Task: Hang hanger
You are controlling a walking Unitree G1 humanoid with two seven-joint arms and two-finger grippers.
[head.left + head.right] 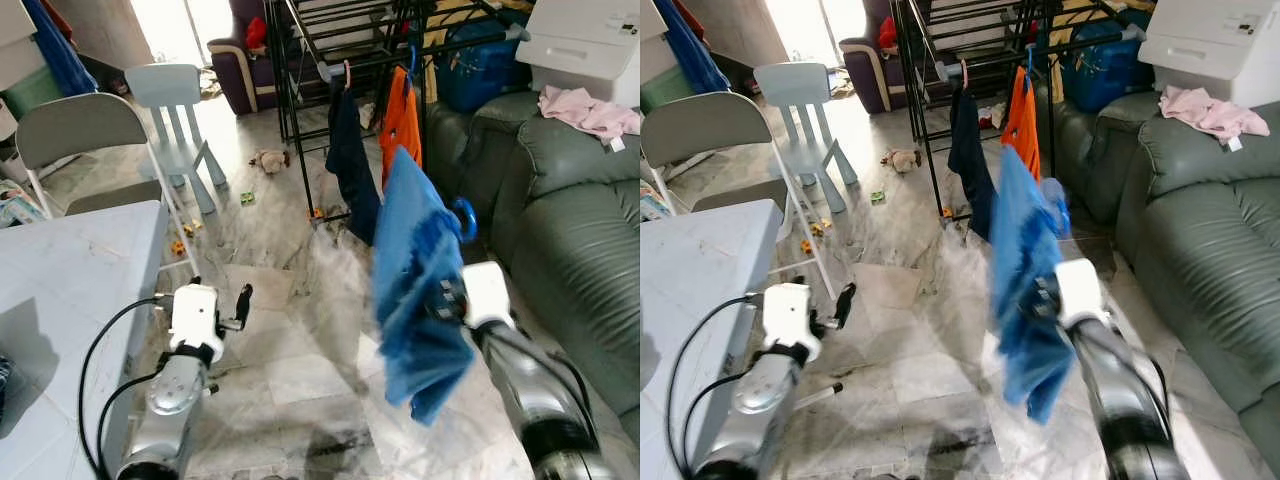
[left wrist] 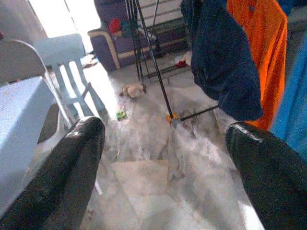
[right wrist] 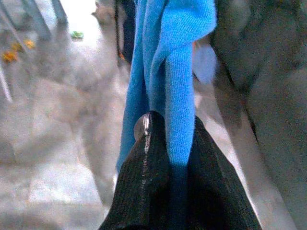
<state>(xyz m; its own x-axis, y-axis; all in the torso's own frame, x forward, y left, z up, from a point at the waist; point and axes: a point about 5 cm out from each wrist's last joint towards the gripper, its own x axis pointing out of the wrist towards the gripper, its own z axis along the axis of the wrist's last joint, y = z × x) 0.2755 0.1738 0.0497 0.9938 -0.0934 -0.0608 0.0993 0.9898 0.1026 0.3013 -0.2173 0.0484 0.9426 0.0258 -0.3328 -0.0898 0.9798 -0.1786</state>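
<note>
While the right gripper (image 3: 168,158) stands raised before the robot, its two ribbed black fingers are pressed together on a fold of the blue garment (image 1: 415,290), a soft knitted cloth that drapes in loose folds on either side of the wrist. A blue hanger hook (image 1: 466,216) curls out beside the garment's upper edge; the rest of the hanger is hidden in the cloth. The left gripper (image 2: 168,158) points forward beside the white table (image 1: 60,290), a little above the height of its top, fingers (image 2: 72,167) set wide apart with nothing between them. Grey-veined marble tiles, glossy and sunlit, form the floor (image 1: 290,320). A dark green leather sofa (image 1: 560,230) with padded, creased cushions runs along the robot's right, with a pink cloth (image 1: 590,110) lying on its back. Ahead stands a black metal drying rack (image 1: 330,70) with thin tubular bars, carrying a navy garment (image 1: 352,165) and an orange garment (image 1: 400,125). A grey folding chair (image 1: 75,135) and a pale blue plastic chair (image 1: 175,120) stand to the left, with small toys (image 1: 268,160) scattered on the tiles beyond.
</note>
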